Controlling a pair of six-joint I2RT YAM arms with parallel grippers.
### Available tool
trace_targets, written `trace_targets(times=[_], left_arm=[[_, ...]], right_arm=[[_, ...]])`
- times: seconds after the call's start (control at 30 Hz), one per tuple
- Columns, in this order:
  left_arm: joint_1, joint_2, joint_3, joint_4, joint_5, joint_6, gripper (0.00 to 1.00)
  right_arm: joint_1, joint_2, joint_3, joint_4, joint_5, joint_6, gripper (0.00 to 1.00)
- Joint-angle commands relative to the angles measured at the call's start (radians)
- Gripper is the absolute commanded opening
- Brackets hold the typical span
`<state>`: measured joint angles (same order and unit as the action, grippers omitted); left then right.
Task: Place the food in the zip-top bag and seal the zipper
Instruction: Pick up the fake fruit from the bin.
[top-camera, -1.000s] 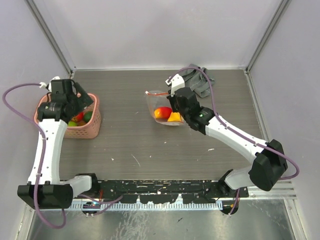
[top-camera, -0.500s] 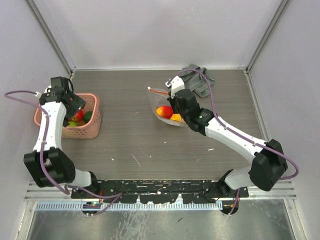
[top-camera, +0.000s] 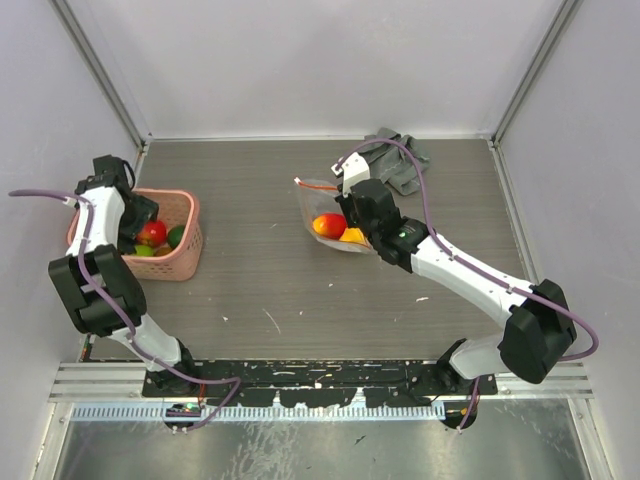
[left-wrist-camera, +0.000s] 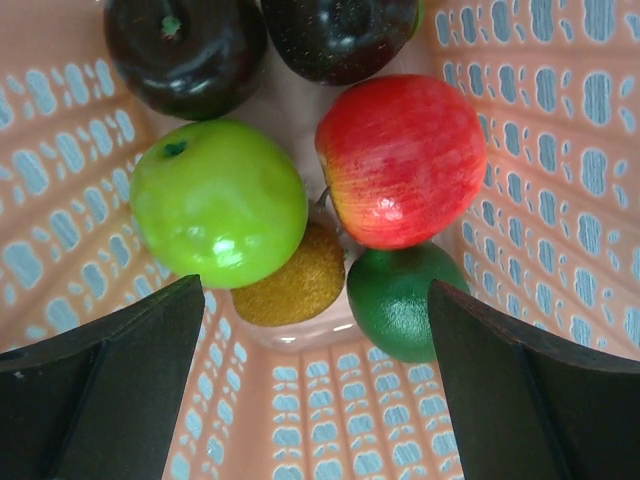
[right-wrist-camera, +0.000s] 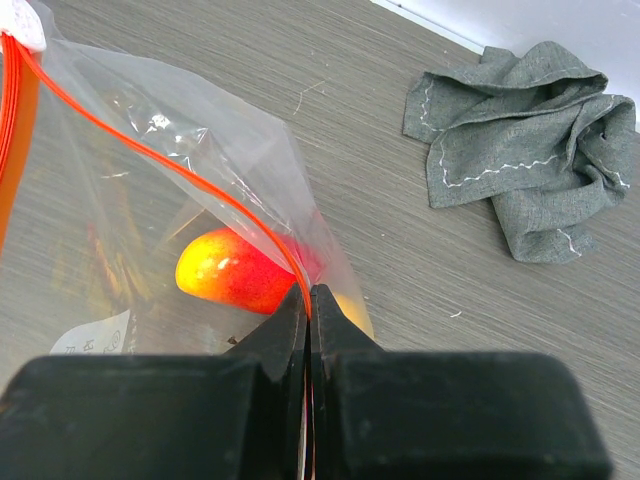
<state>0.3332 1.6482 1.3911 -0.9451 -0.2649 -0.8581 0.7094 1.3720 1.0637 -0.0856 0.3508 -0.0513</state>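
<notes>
Now, my left gripper (left-wrist-camera: 315, 290) pointing straight down, wide open over glossy toy fruits (left-wrist-camera: 400, 160) in pink perforated plastic basket (left-wrist-camera: 560, 150), right arm stretched forward, right gripper (right-wrist-camera: 308, 292) pinched tight on red-orange zipper strip (right-wrist-camera: 15, 120) of clear crinkly plastic bag (right-wrist-camera: 150, 130)

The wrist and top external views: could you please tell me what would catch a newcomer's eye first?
In the left wrist view, a glossy red apple and green apple lie in the pink basket beneath the open left tool. In the right wrist view, the right tool pinches the red-orange zipper of the clear zip-top bag holding a red-yellow fruit.
</notes>
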Motion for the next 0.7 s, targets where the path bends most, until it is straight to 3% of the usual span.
trace_targets(times=[0.0,0.13,0.27,0.67], left_arm=[[0.004,0.025,0.043,0.092,0.001,-0.023,0.93],[0.003,0.047,0.031,0.159,0.014,-0.03,0.88],[0.004,0.055,0.007,0.219,0.009,-0.046,0.75],[0.004,0.182,0.018,0.239,-0.027,-0.067,0.72]], right_arm=[[-0.005,-0.029,0.008,0.062,0.018,-0.012,0.01],[-0.004,-0.02,0.011,0.063,0.014,-0.013,0.01],[-0.005,-0.016,0.012,0.063,0.015,-0.014,0.01],[-0.005,-0.013,0.006,0.064,0.015,-0.013,0.01]])
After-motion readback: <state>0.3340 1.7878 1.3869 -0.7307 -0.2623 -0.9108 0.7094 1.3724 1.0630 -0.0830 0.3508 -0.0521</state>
